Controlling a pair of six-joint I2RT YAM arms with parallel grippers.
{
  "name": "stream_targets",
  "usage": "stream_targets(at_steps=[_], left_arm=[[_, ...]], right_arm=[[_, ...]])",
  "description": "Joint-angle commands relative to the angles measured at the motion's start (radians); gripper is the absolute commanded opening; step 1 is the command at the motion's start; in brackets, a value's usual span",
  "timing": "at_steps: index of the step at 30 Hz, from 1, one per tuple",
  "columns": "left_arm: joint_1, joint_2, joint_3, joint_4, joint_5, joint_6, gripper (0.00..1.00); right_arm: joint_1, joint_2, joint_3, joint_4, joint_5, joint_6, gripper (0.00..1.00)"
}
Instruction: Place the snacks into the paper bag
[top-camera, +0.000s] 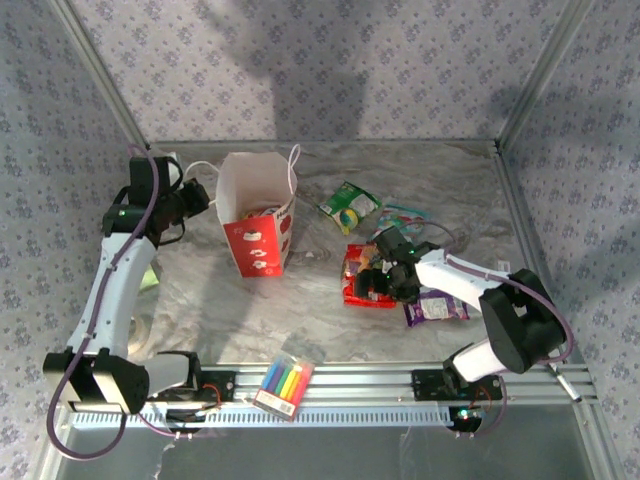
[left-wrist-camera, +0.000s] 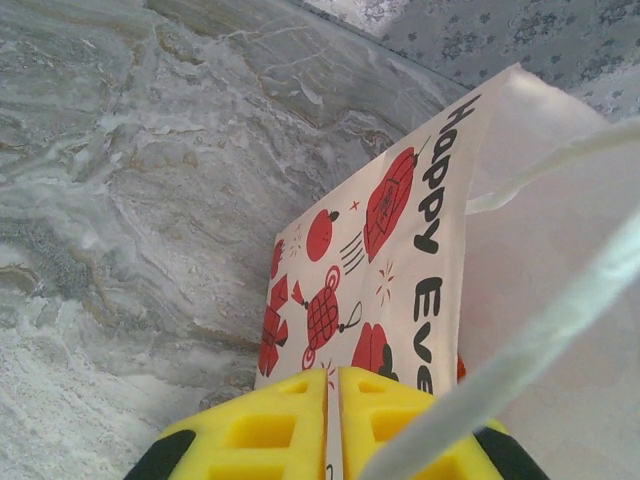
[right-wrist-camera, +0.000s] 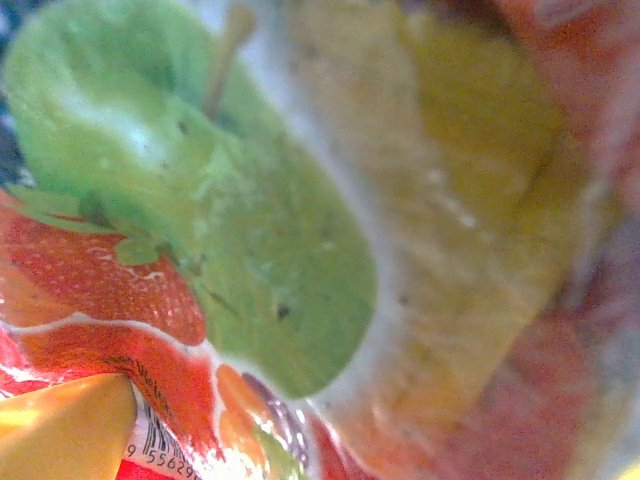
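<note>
Found the left gripper pinched narrow on the string handle of the small white paper bag with red sides and red apple prints, holding it upright and open-mouthed at the left-centre of the grey marbled table, with the white string handle draped across one yellow finger. Found the right gripper spread wide and low over the flat red foil packet (fruit print blurred right against the wrist lens, so could not tell contact from a near miss), well apart from the bag. Noted three more snacks lying close around it: the green crinkly packet, the teal-white packet and the purple packet.

Judged the grab as the weak point: risked sliding the slick foil aside, or nipping a neighbouring packet along with it, given such crowding. Risked also a thin corner hold, shedding the packet on the way across. At the bag, risked clipping the rim or snagging the string, dragging the light paper over despite the pinch. Kept the clear box of rainbow markers at the near rail out of the reckoning.
</note>
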Motion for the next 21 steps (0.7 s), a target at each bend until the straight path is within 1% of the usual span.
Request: stream_targets(at_steps=[1, 2, 6, 8, 10, 13, 15, 18, 21], left_arm=[[-0.007, 0.001, 0.035, -0.019, -0.004, 0.014, 0.11], [-0.007, 0.001, 0.037, -0.020, -0.005, 0.016, 0.11], [-0.008, -0.001, 0.040, -0.027, -0.006, 0.020, 0.11], [-0.008, -0.004, 0.039, -0.028, -0.008, 0.020, 0.11], [-0.007, -0.005, 0.038, -0.027, -0.009, 0.021, 0.11], [-0.008, -0.004, 0.036, -0.024, -0.008, 0.020, 0.11], [-0.008, -0.004, 0.035, -0.024, -0.008, 0.020, 0.11], [-0.009, -0.006, 0.035, -0.024, -0.008, 0.022, 0.11], [-0.010, -0.008, 0.034, -0.025, -0.009, 0.023, 0.11]], right_arm=[[0.004, 0.040, -0.030, 0.123, -0.058, 0.010, 0.95], [0.006, 0.043, -0.027, 0.124, -0.052, 0.010, 0.92], [0.008, 0.045, -0.014, 0.092, -0.009, 0.010, 0.75], [0.008, 0.040, -0.007, 0.071, 0.010, 0.010, 0.71], [0.008, 0.034, 0.000, 0.052, 0.023, 0.010, 0.64], [0.010, 0.021, 0.010, 0.033, 0.037, 0.011, 0.43], [0.012, 0.018, 0.019, 0.019, 0.045, 0.011, 0.33], [0.021, 0.016, 0.043, -0.018, 0.063, 0.007, 0.25], [0.048, 0.010, 0.082, -0.066, 0.115, -0.007, 0.22]])
